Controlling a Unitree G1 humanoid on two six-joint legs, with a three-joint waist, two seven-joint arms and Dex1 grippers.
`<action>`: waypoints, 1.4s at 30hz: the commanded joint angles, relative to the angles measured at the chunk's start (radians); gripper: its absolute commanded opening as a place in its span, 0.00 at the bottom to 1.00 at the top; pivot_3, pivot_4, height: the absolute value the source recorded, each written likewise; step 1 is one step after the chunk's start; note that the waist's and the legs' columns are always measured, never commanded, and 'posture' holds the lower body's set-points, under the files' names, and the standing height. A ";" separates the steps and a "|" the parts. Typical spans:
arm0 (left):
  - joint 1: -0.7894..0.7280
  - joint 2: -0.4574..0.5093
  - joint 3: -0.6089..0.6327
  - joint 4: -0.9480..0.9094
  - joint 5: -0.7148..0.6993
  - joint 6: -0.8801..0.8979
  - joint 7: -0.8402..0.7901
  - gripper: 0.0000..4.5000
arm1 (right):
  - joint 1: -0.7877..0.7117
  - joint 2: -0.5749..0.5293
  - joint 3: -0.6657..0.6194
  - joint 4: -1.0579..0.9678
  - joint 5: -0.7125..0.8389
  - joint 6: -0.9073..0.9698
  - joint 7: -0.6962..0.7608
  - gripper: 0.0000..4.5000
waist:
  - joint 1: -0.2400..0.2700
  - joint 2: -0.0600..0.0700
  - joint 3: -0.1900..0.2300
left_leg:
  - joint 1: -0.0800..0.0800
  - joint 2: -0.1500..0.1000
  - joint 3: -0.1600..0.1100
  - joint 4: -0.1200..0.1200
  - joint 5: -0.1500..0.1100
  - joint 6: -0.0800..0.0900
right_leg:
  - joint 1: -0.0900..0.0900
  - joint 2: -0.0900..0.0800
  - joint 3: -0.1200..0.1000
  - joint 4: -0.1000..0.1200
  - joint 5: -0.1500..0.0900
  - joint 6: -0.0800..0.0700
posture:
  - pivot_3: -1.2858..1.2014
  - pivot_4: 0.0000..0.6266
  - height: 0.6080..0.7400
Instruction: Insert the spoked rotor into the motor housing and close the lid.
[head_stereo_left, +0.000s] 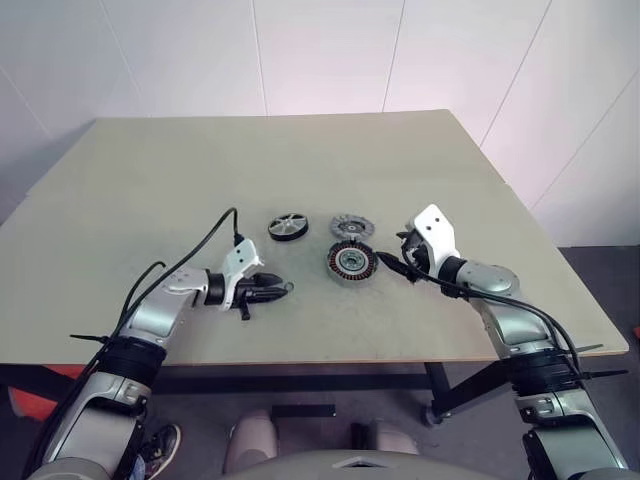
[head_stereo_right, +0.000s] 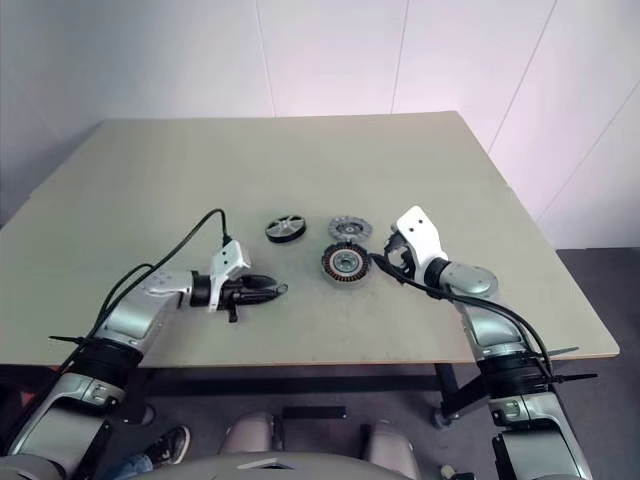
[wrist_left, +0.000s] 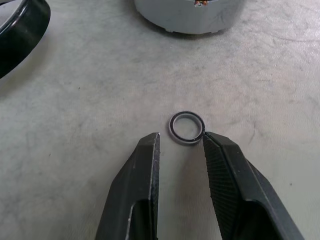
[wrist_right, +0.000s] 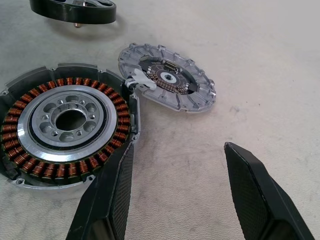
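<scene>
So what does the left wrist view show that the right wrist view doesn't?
Left wrist: a tiny black ring on the table just past the open left gripper, one fingertip at its edge. Right wrist: the lid leaning on the housing's rim, the copper windings, and the open right gripper. Both: the housing, the rotor and the table.

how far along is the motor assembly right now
Nothing is assembled yet. The spoked rotor, motor housing and lid lie on the table, the housing open with its windings bare. The left gripper has its fingers open just short of a tiny black ring, gripping nothing; the right gripper is open beside the housing. Left: insert the rotor, close the lid.
</scene>
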 joint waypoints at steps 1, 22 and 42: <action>-0.027 -0.006 -0.002 0.009 -0.005 -0.024 -0.016 0.33 | 0.003 -0.004 -0.011 -0.034 0.002 -0.003 -0.003 0.72 | 0.000 0.000 0.000 | 0.000 0.000 0.000 0.000 0.000 0.000 | 0.000 0.000 0.000 0.000 0.000 0.000 | 0.52 0.00 1.00; -0.053 -0.016 -0.048 0.078 0.052 -0.069 -0.043 0.21 | 0.033 -0.007 -0.022 -0.064 0.004 0.008 -0.020 0.72 | 0.003 0.000 0.000 | 0.001 -0.001 0.000 0.000 0.000 0.000 | 0.002 -0.001 0.000 0.000 0.000 0.000 | 0.52 0.00 1.00; -0.106 -0.066 0.055 0.033 -0.057 0.028 0.013 0.17 | 0.026 -0.005 -0.016 -0.054 0.001 0.005 -0.018 0.72 | 0.002 -0.001 0.000 | 0.001 -0.001 0.000 0.000 0.000 0.000 | 0.002 -0.001 0.000 0.000 -0.001 0.001 | 0.52 0.00 1.00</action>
